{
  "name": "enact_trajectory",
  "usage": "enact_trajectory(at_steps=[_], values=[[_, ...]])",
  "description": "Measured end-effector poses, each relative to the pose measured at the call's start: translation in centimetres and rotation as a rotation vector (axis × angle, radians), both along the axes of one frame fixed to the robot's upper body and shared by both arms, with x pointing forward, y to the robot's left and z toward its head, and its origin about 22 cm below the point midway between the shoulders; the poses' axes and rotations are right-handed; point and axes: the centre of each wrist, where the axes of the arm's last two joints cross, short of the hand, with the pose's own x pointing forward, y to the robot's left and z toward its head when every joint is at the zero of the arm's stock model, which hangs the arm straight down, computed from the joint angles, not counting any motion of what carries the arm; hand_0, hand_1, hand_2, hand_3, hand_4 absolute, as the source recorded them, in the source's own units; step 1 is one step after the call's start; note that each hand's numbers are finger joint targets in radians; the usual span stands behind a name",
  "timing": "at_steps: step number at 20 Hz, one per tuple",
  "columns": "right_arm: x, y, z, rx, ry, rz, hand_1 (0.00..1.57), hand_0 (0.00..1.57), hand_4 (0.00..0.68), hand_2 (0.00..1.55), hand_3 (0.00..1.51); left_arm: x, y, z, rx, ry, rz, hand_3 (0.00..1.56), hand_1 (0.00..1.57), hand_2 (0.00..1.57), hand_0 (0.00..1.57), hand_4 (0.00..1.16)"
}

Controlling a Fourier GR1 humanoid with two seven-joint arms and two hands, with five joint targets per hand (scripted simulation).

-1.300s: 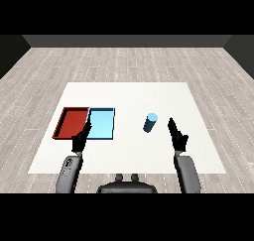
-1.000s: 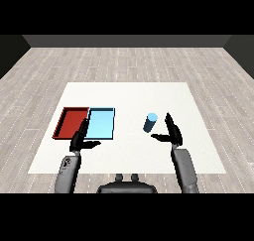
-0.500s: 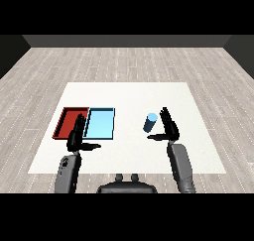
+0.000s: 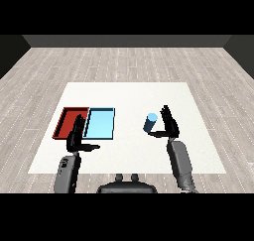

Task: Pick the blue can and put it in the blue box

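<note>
I am on the reach, so the thing to get right is the wrap: I want the right hand (image 4: 169, 126) to slide in square to the blue can (image 4: 150, 123), thumb passing on the near side and fingers on the far side, so the can sits deep against the palm before I curl anything. Closing early would likely tip it. The can stands upright on the white table (image 4: 129, 93), well to the right of the light blue tray (image 4: 100, 123). My right hand is just beside it on its right, fingers straight and spread, thumb stretched toward its base. My left hand (image 4: 77, 137) is relaxed, apart, near the red tray (image 4: 68, 121)
</note>
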Motion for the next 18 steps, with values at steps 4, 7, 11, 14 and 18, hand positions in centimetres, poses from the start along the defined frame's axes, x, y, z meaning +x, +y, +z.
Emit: enact_trajectory(at_steps=[4,7,11,14,18], values=[[0.7,-0.2,-0.8,0.008,0.014,-0.024,0.00,0.00,0.000,0.00,0.00,0.3,0.5,0.6,0.000,0.005,-0.001,0.00,0.00,0.00,0.00,0.00],[1.7,-0.5,-0.9,0.008,0.024,-0.042,0.00,0.00,0.000,0.00,0.00,-0.2,0.3,0.3,0.000,0.009,0.002,0.00,0.00,0.00,0.00,0.00],[2.5,-0.3,-2.0,0.024,0.047,-0.047,0.00,0.00,0.000,0.00,0.00,0.0,0.1,0.4,-0.006,0.005,0.006,0.00,0.00,0.00,0.00,0.00],[3.0,-0.4,-2.7,0.036,0.081,-0.047,0.00,0.00,0.000,0.00,0.00,0.2,0.5,0.9,-0.018,0.002,-0.004,0.00,0.00,0.00,0.00,0.00],[4.5,-1.2,-3.4,0.047,0.105,-0.047,0.00,0.00,0.000,0.00,0.00,0.1,0.6,0.8,-0.033,0.001,-0.003,0.00,0.00,0.00,0.00,0.00]])
